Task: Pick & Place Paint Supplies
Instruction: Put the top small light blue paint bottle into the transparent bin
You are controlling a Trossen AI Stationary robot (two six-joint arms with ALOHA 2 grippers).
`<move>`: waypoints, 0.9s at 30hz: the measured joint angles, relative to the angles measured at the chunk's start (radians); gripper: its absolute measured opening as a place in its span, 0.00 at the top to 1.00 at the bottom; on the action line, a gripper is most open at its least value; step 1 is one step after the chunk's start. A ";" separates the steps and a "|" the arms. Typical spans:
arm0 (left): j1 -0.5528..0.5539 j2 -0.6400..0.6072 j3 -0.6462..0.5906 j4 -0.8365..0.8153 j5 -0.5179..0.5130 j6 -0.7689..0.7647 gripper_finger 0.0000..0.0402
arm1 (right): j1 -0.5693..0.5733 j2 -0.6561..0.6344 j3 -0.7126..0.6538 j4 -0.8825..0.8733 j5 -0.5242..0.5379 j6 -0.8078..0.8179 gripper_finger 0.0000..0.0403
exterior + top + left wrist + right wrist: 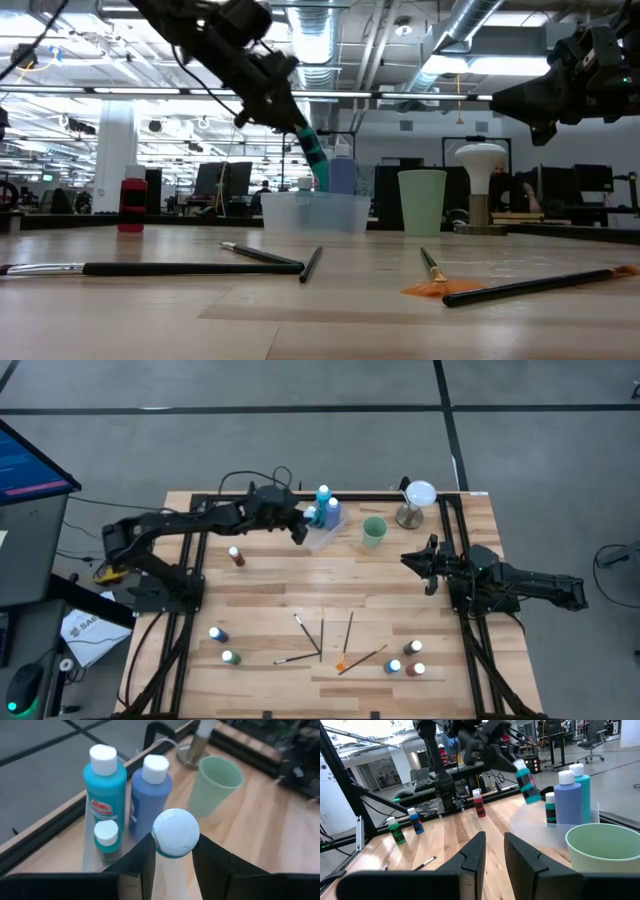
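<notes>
A gripper (290,118) holds a teal bottle (313,155) tilted above the clear tray (313,213), seemingly not touching it; brushes (190,267) lie nearer.

Hardly any text can be read, only some large letters on the white sheet at the left. The tall teal bottle (105,785), standing beyond the left gripper's fingers (145,865), carries a red label too blurred to make out.

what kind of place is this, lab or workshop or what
Most likely a robotics lab in an open industrial hall: exposed ceiling ducts, desks with office chairs behind, and a wooden table fitted with two arms.
</notes>
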 joint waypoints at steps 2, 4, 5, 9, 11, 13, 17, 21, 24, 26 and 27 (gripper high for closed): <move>0.000 0.036 0.011 0.004 -0.006 0.001 0.74 | 0.000 0.000 0.000 0.000 0.000 0.000 0.84; 0.000 0.074 0.024 0.014 -0.028 0.002 0.74 | 0.000 0.000 0.000 0.000 0.000 0.000 0.84; 0.001 0.089 0.027 0.013 -0.039 0.003 0.74 | 0.000 0.000 0.000 0.000 0.000 0.000 0.84; 0.001 0.141 0.040 0.017 -0.089 0.003 0.74 | 0.000 0.000 0.000 0.000 0.000 0.000 0.84; 0.001 0.160 0.045 0.018 -0.102 0.000 0.74 | 0.000 0.000 0.000 0.000 0.000 0.000 0.84; 0.001 0.175 0.047 0.023 -0.116 0.000 0.74 | 0.000 0.000 0.000 0.000 0.000 0.000 0.84; 0.006 0.203 0.046 0.036 -0.129 0.000 0.74 | 0.000 0.000 0.000 0.000 0.000 0.000 0.84; 0.009 0.223 0.047 0.077 -0.152 0.003 0.74 | 0.000 0.000 0.000 0.000 0.000 0.000 0.84; 0.009 0.234 0.046 0.086 -0.159 0.003 0.74 | 0.000 0.000 0.000 0.000 0.000 0.000 0.84; 0.009 0.239 0.046 0.097 -0.162 0.003 0.74 | 0.000 0.000 0.000 0.000 0.000 0.000 0.84; 0.009 0.239 0.046 0.101 -0.162 0.003 0.74 | 0.000 0.000 0.000 0.000 0.000 0.000 0.84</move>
